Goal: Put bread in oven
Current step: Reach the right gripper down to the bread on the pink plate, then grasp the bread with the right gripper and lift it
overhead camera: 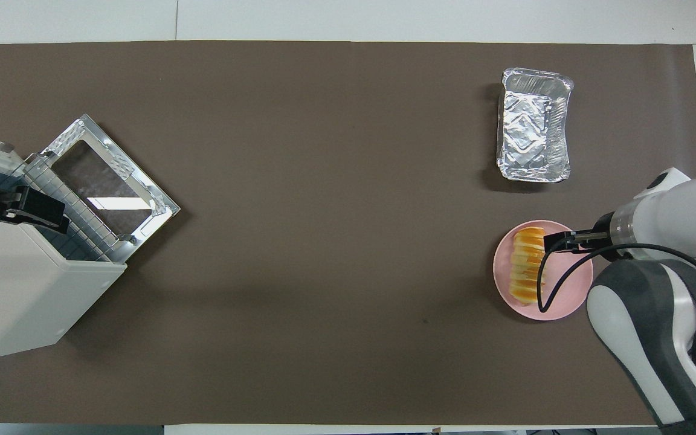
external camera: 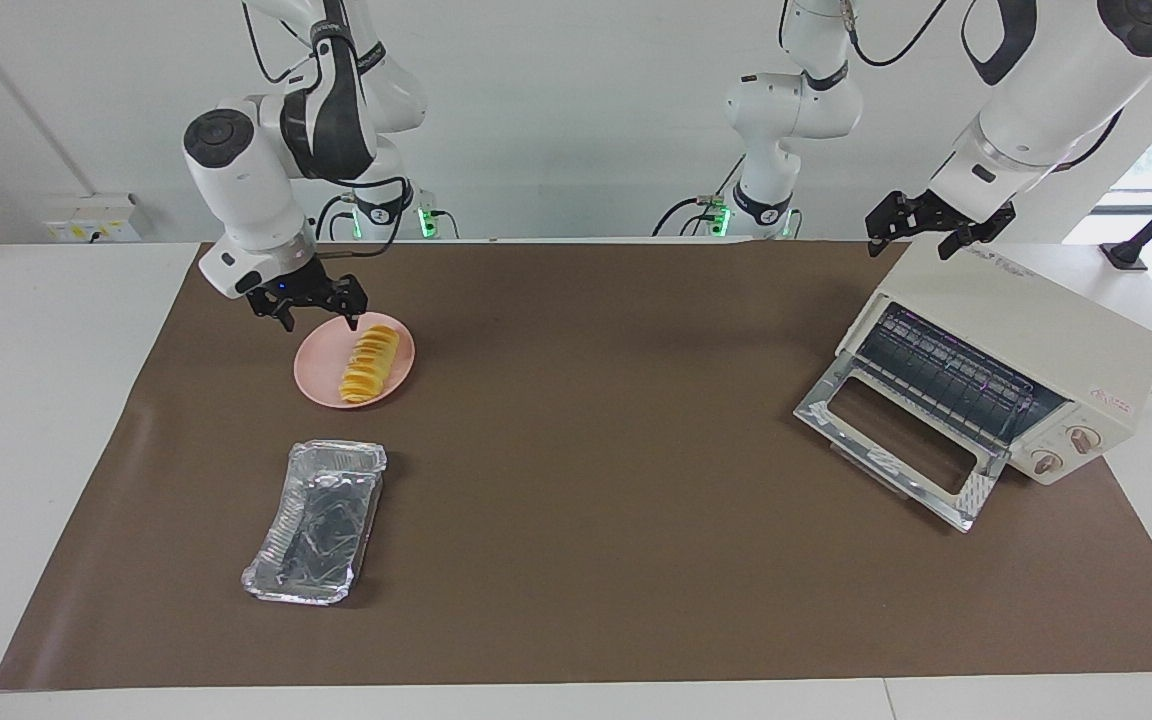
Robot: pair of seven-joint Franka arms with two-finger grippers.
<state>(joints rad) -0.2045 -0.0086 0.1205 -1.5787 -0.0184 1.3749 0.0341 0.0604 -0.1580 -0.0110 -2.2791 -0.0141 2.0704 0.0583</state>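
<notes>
The bread (external camera: 371, 363) (overhead camera: 528, 266), a ridged golden loaf, lies on a pink plate (external camera: 319, 378) (overhead camera: 570, 291) toward the right arm's end of the table. My right gripper (external camera: 319, 320) hangs open well above the plate, toward its foil-tray side, holding nothing. In the overhead view the right arm covers part of the plate. The cream oven (external camera: 1016, 325) (overhead camera: 22, 302) stands at the left arm's end with its glass door (external camera: 896, 450) (overhead camera: 109, 181) dropped open and the wire rack showing. Over the oven's top corner my left gripper (external camera: 916, 240) (overhead camera: 19, 210) waits open.
A crinkled silver foil tray (external camera: 319, 522) (overhead camera: 534, 125) lies farther from the robots than the plate. A brown mat (external camera: 586, 450) covers the table between plate and oven. A black stand (external camera: 1136, 245) is at the table's edge by the oven.
</notes>
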